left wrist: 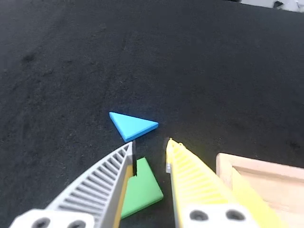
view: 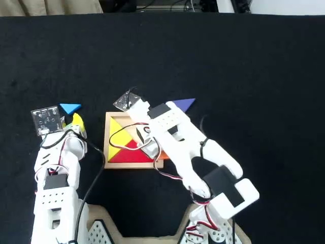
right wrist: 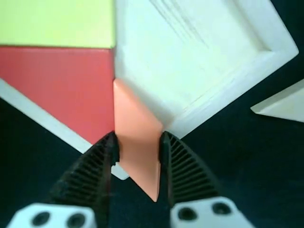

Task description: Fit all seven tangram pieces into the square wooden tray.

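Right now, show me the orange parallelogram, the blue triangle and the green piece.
orange parallelogram [right wrist: 137, 142], right wrist view, middle of its face.
blue triangle [left wrist: 132, 126], left wrist view, centre of its face.
green piece [left wrist: 145, 190], left wrist view, uncovered part of its face.

- Table: covered with matte black cloth across its full visible width.
- Beyond far edge, one corner: beige fabric, pleated.
- Beyond far edge, centre: dark cables.
- Opposite corner: white surface.
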{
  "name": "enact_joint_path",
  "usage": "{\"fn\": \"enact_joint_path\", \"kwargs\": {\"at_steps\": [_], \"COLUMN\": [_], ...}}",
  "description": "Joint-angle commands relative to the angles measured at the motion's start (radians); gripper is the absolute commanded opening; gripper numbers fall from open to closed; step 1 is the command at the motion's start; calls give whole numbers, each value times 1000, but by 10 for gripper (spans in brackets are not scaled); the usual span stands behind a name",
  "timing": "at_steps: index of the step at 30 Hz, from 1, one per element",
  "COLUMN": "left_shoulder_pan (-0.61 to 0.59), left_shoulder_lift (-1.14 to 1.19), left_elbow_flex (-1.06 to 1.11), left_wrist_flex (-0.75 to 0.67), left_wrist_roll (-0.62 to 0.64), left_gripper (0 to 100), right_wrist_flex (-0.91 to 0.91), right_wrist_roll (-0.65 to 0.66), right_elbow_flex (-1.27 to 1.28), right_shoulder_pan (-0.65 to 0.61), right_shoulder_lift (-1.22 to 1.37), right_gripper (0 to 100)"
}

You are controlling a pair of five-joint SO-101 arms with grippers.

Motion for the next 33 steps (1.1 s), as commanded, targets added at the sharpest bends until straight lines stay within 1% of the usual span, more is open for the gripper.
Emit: {"fn": "enact_joint_path", "kwargs": {"at_steps": [1,8,11,15,22,25,31,33], "left_shoulder_pan": [42,45,45,44,45,45,42,42], "left_shoulder_lift": [-6,-14,-14,-14,-14,-14,-14,-14], "left_elbow_flex": [-19,-5,-5,-5,-7,-7,-8,-8], "left_wrist_flex": [-25,-25,-25,-25,-26,-26,-26,-26], "left_wrist_roll": [-54,-57,-55,-55,-57,-57,-57,-57], "left_gripper": [123,123,123,123,123,123,123,123], "right_wrist_flex": [-12,-157,-190,-196,-196,-196,-196,-192], "right_wrist_roll": [-72,-215,-259,-308,-400,-485,-717,-760], "right_elbow_flex": [-58,-25,-22,-24,12,10,-10,-10], "right_shoulder_pan": [-28,-26,11,74,77,77,80,77], "right_shoulder_lift": [-31,-31,-33,-36,-41,-41,-41,-41], "right_gripper": [12,12,12,12,12,12,15,15]}}
